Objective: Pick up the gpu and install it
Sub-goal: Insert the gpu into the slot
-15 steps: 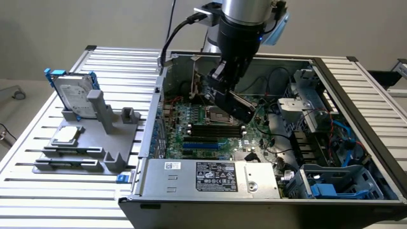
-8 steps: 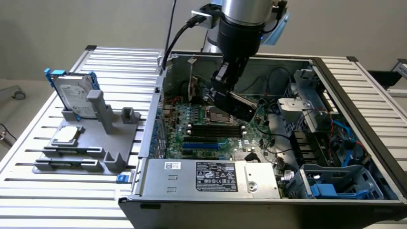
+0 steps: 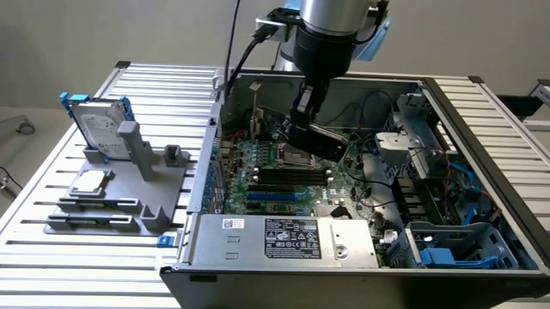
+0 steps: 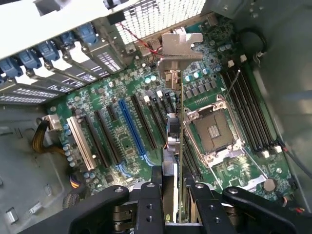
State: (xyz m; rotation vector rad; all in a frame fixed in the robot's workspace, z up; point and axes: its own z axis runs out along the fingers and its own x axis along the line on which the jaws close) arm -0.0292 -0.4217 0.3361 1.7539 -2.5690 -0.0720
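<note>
My gripper [image 3: 311,132] reaches down into the open computer case [image 3: 284,273] and is shut on the gpu [image 3: 331,147], which hangs above the motherboard [image 3: 257,161]. The wrist view looks along the card's edge: the thin green board of the gpu [image 4: 181,146] runs away from my gripper [image 4: 173,197], and its silver bracket [image 4: 181,46] sits at the far end, near the case's rear slot covers. The black fingers [image 4: 148,202] clamp the card from both sides. It hovers between the expansion slots and the processor socket [image 4: 214,131], not seated in any slot.
A long blue slot [image 4: 131,131] and black slots lie beside the card. Memory slots [image 4: 248,112] run past the socket. Outside the case, a grey fixture [image 3: 120,203] holds a hard drive in a blue frame [image 3: 102,125] and a silver processor chip [image 3: 92,182]. The power supply [image 3: 284,238] fills the case's near side.
</note>
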